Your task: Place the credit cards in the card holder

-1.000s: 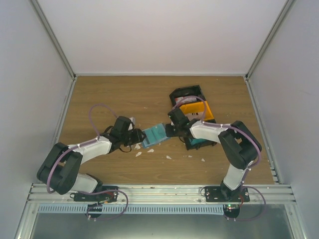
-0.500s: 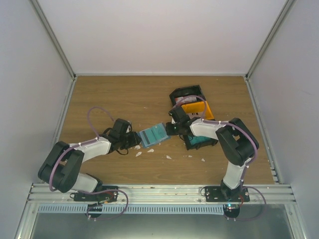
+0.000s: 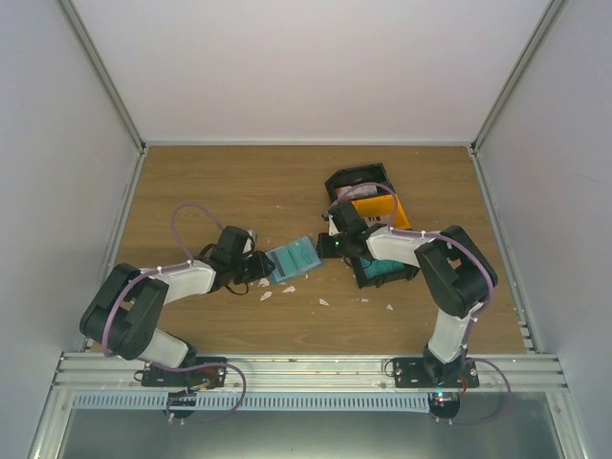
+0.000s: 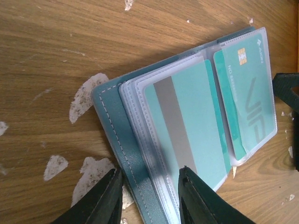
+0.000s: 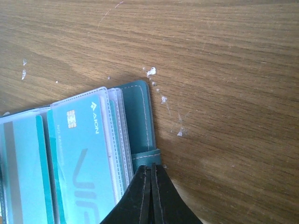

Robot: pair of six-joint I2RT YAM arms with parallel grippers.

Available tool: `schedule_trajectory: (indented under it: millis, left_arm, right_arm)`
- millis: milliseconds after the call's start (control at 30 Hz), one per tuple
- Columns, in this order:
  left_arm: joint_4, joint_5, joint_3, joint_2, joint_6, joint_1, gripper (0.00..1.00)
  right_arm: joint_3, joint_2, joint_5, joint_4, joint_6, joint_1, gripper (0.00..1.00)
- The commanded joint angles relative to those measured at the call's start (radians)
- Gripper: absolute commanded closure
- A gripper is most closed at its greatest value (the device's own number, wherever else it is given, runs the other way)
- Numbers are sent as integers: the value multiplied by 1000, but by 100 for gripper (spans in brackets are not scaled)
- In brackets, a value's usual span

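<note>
Left arm reaches in from the left across the wooden table point(image 3: 210, 191); the left gripper point(image 4: 149, 176) has its two fingers standing apart over the near edge of the card holder point(image 3: 295, 258), one finger at the stitched cover and the other on a sleeve. Whether they press on it cannot be told. White scraps point(image 3: 266, 295) lie on the wood just beside and in front of the holder. The card holder lies open near the table's middle, between the two grippers, with its dull-blue cover underneath and clear plastic sleeves fanned out on top. The left-hand sleeve holds a teal striped card point(image 4: 187, 135), grey band showing; the right-hand sleeve holds a teal chip card point(image 5: 81, 154) lettered VIP. At the holder's right edge the right gripper point(image 5: 151, 171) has its fingers closed tight together, their tips touching the holder's small tab point(image 5: 145, 156); whether the tab is pinched cannot be told. Farther right stand a black bin point(image 3: 356, 178), an orange bin point(image 3: 375, 207) and a second black bin with teal things in it, partly under the right arm
</note>
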State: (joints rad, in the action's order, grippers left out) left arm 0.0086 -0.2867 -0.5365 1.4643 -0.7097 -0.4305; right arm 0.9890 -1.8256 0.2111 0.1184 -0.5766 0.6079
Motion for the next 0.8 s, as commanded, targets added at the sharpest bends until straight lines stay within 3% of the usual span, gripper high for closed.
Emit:
schedule_trajectory:
  millis: [0,467,600,633,767]
  left_arm:
    - [-11,-28,-3,46,29,-1,64]
    - [57,-99,-33,120,32,-1,64]
    - [60,-92,-40,136,31,-2,65]
    - [60,-89,-38,136,30,-2,65]
    - [46,-77,-33,127,36,-2,65]
  right_arm:
    - [-11,42,20,-10,-2,0,99]
    - [-23,141,82,17,6,36,100]
    - [-27,153,-22,55,1,43,100]
    - [-23,152,-75,74,5,43,96]
    - [-15,124,-224,130,34,26,63]
